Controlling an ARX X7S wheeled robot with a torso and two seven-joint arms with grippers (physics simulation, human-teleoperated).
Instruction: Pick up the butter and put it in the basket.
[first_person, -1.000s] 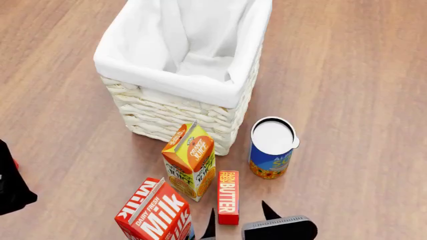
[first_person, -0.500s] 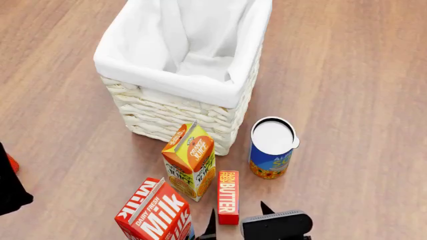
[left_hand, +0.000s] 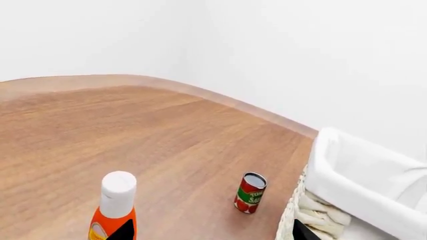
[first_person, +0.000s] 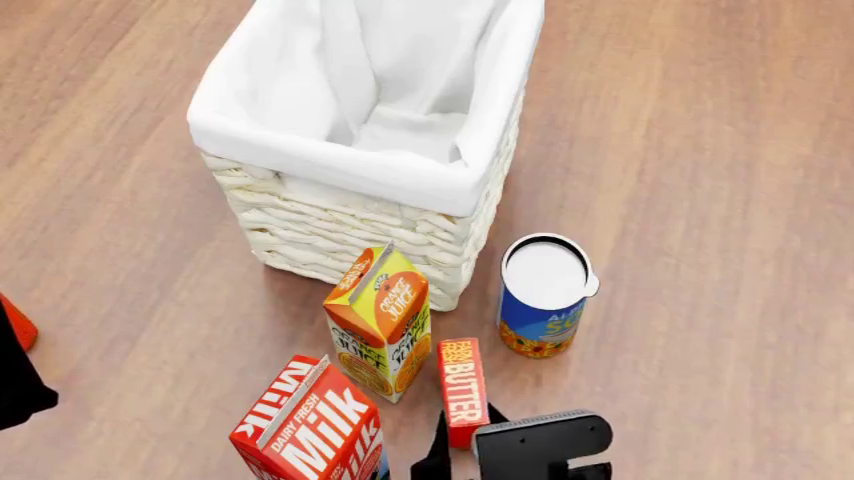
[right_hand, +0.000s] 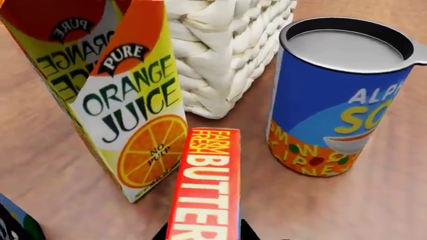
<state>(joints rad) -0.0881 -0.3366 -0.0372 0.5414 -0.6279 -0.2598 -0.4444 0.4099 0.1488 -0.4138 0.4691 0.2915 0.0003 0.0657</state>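
Head view, butter (first_person: 462, 389): a slim red box lying on the wooden floor (first_person: 694, 150), its far end tipped a little toward the orange juice carton (first_person: 380, 320); its near end sits between the two dark fingertips of the right gripper (first_person: 466, 446).
Head view, right gripper: the fingers stand close on either side of the box's near end, and it looks clamped on the butter.
Head view, basket (first_person: 367, 225): large, cream wicker with a white liner, standing beyond the cartons, its near corner close to the butter.
Head view, neighbours: the milk carton (first_person: 311, 420) stands to the butter's left, the blue soup can (first_person: 543, 296) to its right, just beside the basket's corner.
Head view, left arm: only a dark edge shows at the frame's left border; the rest of the gripper is out of frame.
Left wrist view, left gripper (left_hand: 210, 231): two black fingertips well apart, nothing between them, so it stands open.
Left wrist view, extras: a white-capped orange bottle (left_hand: 115, 207) and a small red can (left_hand: 249, 193) stand beside the basket (left_hand: 320, 215); the head view shows only a sliver of orange at its left edge and no red can.
Left wrist view, butter: not visible here.
Right wrist view, butter (right_hand: 207, 185): its top face reads "FARM FRESH BUTTER", running from the gripper's dark tips at the lower border toward the basket (right_hand: 227, 50).
Right wrist view, flanks: orange juice carton (right_hand: 110, 95) on one side, soup can (right_hand: 337, 100) on the other, neither touching the box.
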